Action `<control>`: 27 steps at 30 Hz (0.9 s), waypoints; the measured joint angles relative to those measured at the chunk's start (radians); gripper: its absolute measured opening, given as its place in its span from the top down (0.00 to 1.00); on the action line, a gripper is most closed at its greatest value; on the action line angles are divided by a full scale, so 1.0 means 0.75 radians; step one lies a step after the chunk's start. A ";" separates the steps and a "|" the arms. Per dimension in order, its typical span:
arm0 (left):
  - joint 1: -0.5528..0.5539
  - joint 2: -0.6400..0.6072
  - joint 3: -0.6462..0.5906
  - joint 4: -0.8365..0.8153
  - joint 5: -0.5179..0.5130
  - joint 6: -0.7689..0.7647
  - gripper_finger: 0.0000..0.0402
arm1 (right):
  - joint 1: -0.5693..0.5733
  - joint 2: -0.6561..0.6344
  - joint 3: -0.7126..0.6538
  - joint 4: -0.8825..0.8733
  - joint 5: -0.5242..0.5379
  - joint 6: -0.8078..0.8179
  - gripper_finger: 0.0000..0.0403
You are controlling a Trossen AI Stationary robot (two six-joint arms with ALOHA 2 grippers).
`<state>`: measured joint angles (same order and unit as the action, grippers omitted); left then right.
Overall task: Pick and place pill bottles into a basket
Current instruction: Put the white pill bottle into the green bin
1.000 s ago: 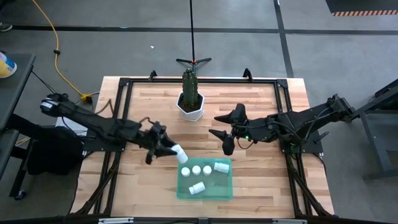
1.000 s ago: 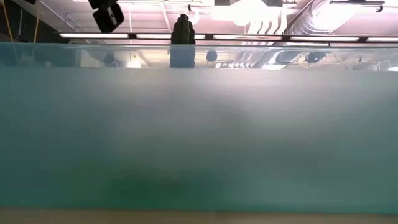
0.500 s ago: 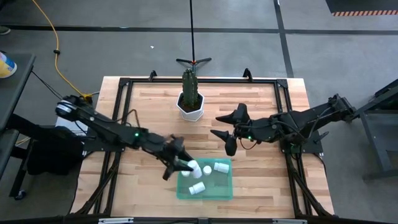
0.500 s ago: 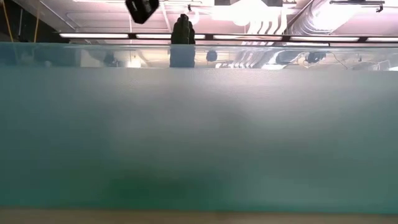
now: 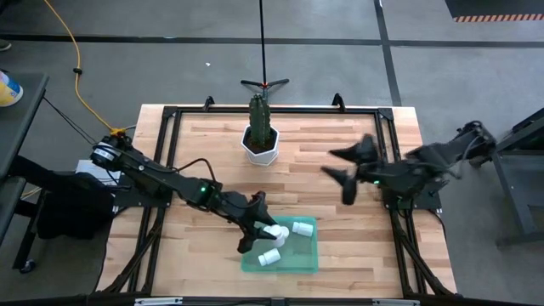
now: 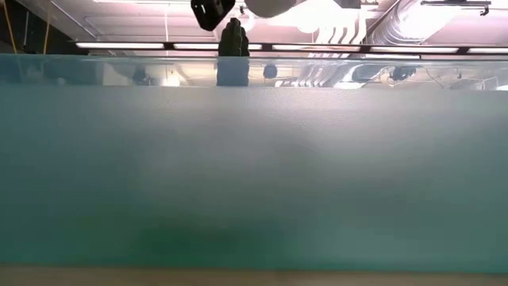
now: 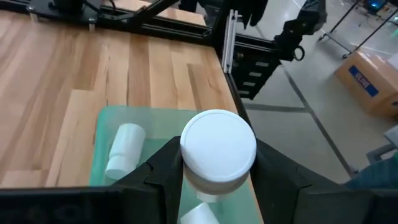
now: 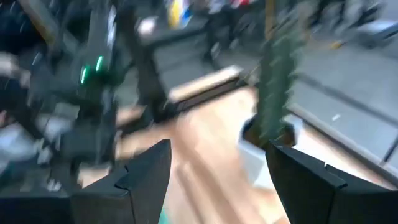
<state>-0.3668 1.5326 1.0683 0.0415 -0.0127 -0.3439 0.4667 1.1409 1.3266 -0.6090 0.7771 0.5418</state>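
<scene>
A grey concrete floor (image 5: 476, 51) with dark painted lines surrounds the pale wooden plank surface (image 5: 204, 161), which sits in a black metal frame (image 5: 170, 115). The low view is almost wholly filled by a translucent green wall close to the camera, with ceiling lights and ducts showing above it.

The two dark robot arms are the largest things over the surface. The left arm reaches from the left edge across to the near middle, and the left gripper (image 5: 257, 228) hangs over the left part of the shallow rectangular translucent green plastic basket (image 5: 304, 259). Its jaws are pinching a small white plastic pill bottle with a white cap (image 7: 217, 152), held above the basket's floor; in the left wrist view the cap faces the camera between the two dark fingers. The right arm comes in from the right edge, and the right gripper (image 5: 347, 167) hovers over bare wood on the far right part of the surface, well apart from the basket, its jaws spread with nothing between them.

At the far middle stands a white hexagonal plant pot (image 5: 260, 146) with a tall green cactus (image 5: 258, 116).

The basket lies at the near middle of the surface. Inside it, a second white pill bottle (image 5: 301, 228) lies on its side near the far edge, and a third (image 5: 270, 256) lies on its side near the front, just beside the held one.
</scene>
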 joint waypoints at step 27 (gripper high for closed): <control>0.096 0.096 -0.001 0.191 0.083 0.003 0.53 | 0.389 -0.210 -0.579 0.416 0.784 0.296 0.37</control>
<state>-0.2947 1.6047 1.0676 0.1844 0.0498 -0.3420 0.7589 0.9834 0.8924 -0.2970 1.3649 0.7639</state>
